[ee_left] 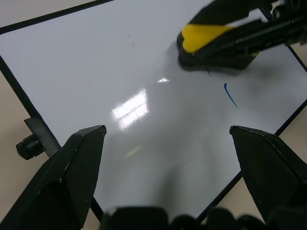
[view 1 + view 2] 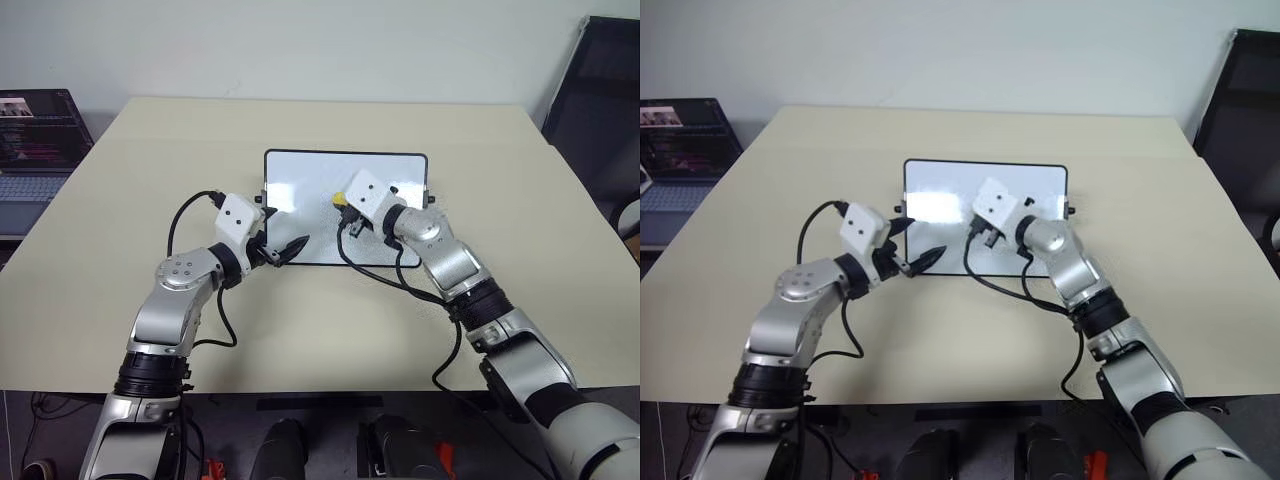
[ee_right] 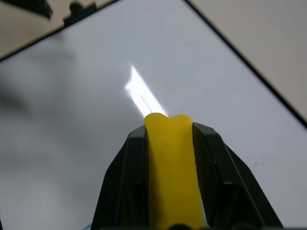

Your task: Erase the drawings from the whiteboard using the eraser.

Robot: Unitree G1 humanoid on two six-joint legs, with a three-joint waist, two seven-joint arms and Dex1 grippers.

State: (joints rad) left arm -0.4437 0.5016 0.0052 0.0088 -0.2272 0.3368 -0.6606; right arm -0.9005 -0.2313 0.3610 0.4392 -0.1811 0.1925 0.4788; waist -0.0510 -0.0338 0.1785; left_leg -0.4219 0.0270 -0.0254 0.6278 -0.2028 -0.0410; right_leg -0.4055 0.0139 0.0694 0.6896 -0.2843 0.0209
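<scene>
the right end effector (image 2: 346, 212) pinches the small yellow block eraser (image 1: 207, 36) over the glossy black-framed whiteboard (image 2: 300, 170); the left end effector (image 1: 168, 158) gapes. too light a press could leave the blue stroke (image 1: 230, 95).

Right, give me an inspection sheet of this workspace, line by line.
Surface: beige table, bare around the board.
Job's things: whiteboard stands tilted near the table's middle; yellow eraser is gripped over it; one short blue stroke remains beside the eraser, other marks not made out.
Clutter: nothing seen on the table.
Grippers: right claw shut on the eraser above the board; left claw open, empty, at the board's near left edge.
Cables: black cables loop from both wrists; the right one hangs over the board's near edge.
Surroundings: laptop to the left, dark chair to the right, pale wall behind.
</scene>
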